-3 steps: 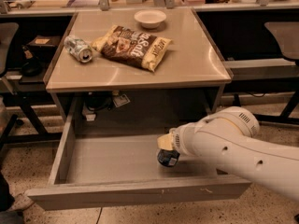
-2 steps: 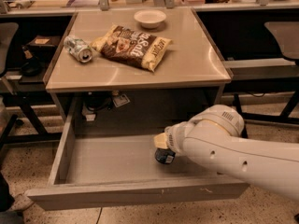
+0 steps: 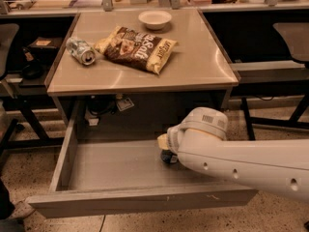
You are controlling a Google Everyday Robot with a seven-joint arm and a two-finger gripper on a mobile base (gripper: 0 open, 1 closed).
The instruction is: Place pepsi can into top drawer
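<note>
The top drawer (image 3: pixel 120 203) is pulled wide open below the tan table (image 3: pixel 198 66); its grey floor is bare on the left. My gripper (image 3: pixel 165 146) reaches down into the drawer's right half, at the end of my white arm that comes in from the right. The pepsi can (image 3: pixel 168 157) shows only as a small dark shape right under the gripper, low over or on the drawer floor; most of it is hidden by my wrist.
On the table lie a silver-grey can (image 3: pixel 81 50) on its side, a chip bag (image 3: pixel 136 48) and a white bowl (image 3: pixel 154 19). A cable and a tag (image 3: pixel 124 103) hang under the table. Dark chairs stand at the left (image 3: pixel 9 37) and right (image 3: pixel 294 37).
My arm has shifted a little left and deeper into the drawer, and the dark can has moved with it. My wrist now hides more of the can.
</note>
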